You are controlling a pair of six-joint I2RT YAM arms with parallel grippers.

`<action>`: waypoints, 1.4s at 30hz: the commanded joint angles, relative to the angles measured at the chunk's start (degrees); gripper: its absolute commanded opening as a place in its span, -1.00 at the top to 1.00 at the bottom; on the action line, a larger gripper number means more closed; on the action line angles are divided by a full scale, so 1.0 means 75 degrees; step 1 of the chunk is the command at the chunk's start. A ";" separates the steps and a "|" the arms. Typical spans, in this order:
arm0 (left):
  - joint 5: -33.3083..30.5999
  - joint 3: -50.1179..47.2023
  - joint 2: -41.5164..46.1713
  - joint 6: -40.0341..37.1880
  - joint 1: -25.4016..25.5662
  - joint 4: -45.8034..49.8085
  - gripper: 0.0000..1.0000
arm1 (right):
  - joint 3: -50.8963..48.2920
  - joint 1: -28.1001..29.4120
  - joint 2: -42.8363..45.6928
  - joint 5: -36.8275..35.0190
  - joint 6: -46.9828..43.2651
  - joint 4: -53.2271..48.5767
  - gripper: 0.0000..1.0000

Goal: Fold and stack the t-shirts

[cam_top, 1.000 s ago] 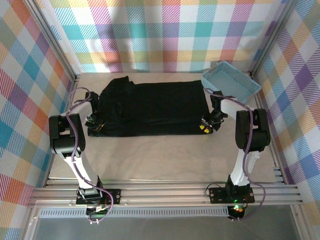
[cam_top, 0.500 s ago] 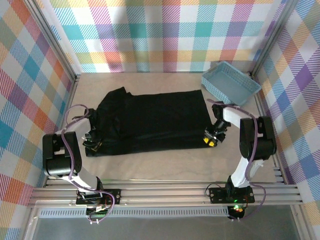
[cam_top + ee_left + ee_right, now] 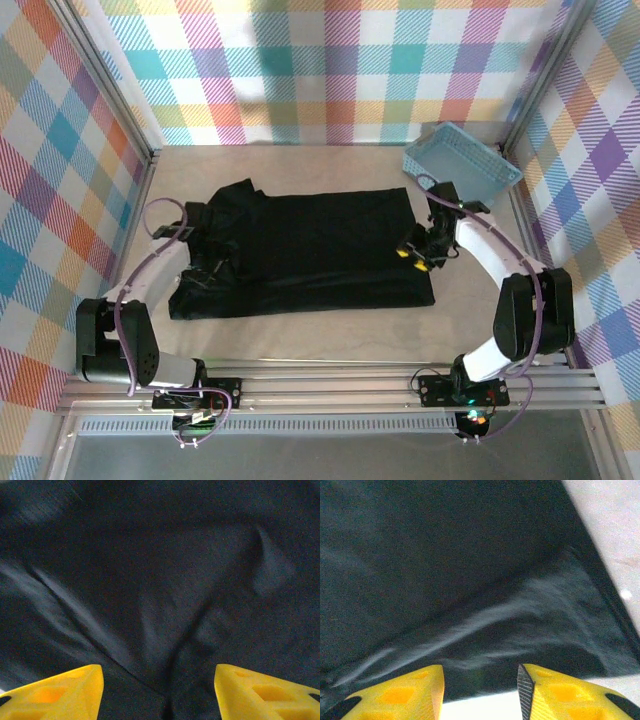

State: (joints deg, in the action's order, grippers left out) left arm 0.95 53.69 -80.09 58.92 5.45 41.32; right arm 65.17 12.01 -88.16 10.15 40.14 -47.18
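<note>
One black t-shirt (image 3: 320,250) lies spread flat across the middle of the table, wider than the basket, with a sleeve bunched at its far left corner. My left gripper (image 3: 208,264) hovers over the shirt's left part. In the left wrist view its yellow fingers (image 3: 55,692) stand wide apart above creased black cloth (image 3: 160,580), holding nothing. My right gripper (image 3: 412,257) sits over the shirt's right edge. Its fingertips (image 3: 560,692) are apart above the cloth (image 3: 445,555) where the hem meets the table, with nothing between them.
A light-blue perforated basket (image 3: 462,160) stands at the far right corner, just behind the right arm. Bare beige table (image 3: 330,345) runs between the shirt's near edge and the arm bases. Checked walls close in three sides.
Both grippers have opened and let go of the shirt. The shirt's near edge was drawn toward the bases and now lies flat. Both grippers have risen above the cloth.
</note>
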 commanded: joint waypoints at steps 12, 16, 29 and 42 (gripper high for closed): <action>0.0820 0.0799 -0.1882 0.1120 0.0894 -0.0477 -0.16 | 0.0430 0.0332 -0.0446 0.0404 -0.0161 0.0038 0.09; 0.0776 0.1199 -0.2282 0.1186 0.0992 -0.0889 0.25 | 0.0411 0.0332 -0.0380 0.0363 -0.0161 -0.0006 0.09; 0.1108 0.3441 -0.4329 0.0457 0.1242 -0.0538 0.94 | 0.0358 0.0332 -0.0443 0.0356 -0.0095 -0.0023 0.10; 0.0143 0.4116 -0.3338 -0.0927 0.0844 -0.0127 -0.07 | 0.0338 0.0332 -0.0643 0.0450 -0.0160 0.0128 0.12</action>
State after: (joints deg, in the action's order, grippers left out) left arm 7.29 82.67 -111.44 56.27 13.50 36.99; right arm 67.55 14.28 -91.72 12.51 39.59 -46.06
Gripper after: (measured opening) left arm 0.537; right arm 0.440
